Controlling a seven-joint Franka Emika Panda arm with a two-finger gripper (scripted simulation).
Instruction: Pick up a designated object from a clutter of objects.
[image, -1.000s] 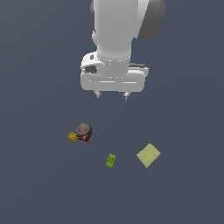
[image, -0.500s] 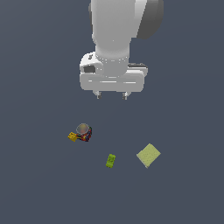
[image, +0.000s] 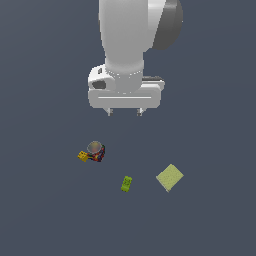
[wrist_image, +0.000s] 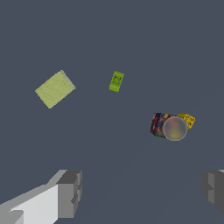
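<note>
- The yellow-orange block (image: 82, 156) is the leftmost item in the exterior view. It lies on the dark floor (image: 40, 210) touching, or very nearly touching, the cup's side. This is the piece to be picked, and it is the smallest one in sight.
- The dark multicoloured cup (image: 95, 151) stands just to the block's right in that view, its pale round mouth facing up. In the wrist view the cup (wrist_image: 168, 126) covers part of the block (wrist_image: 187, 120), so only a yellow corner shows past the rim. I judge this closeness to be the main difficulty: a finger coming down on the cup's side of the block has almost no room.
- The gripper (image: 125, 112) hangs high above the floor, a little right of the cup and clear of every item. Its jaws are spread wide and hold nothing; in the wrist view the two fingers (wrist_image: 70, 192) stand far apart at the frame's edges. It probably needs to shift toward the block before descending.
- The green oblong block (image: 126, 183) lies alone further right, well apart from the cup pair, so it should not interfere.
- The flat pale yellow-green square (image: 169, 177) is rightmost, also lying loose and untouched.
</note>
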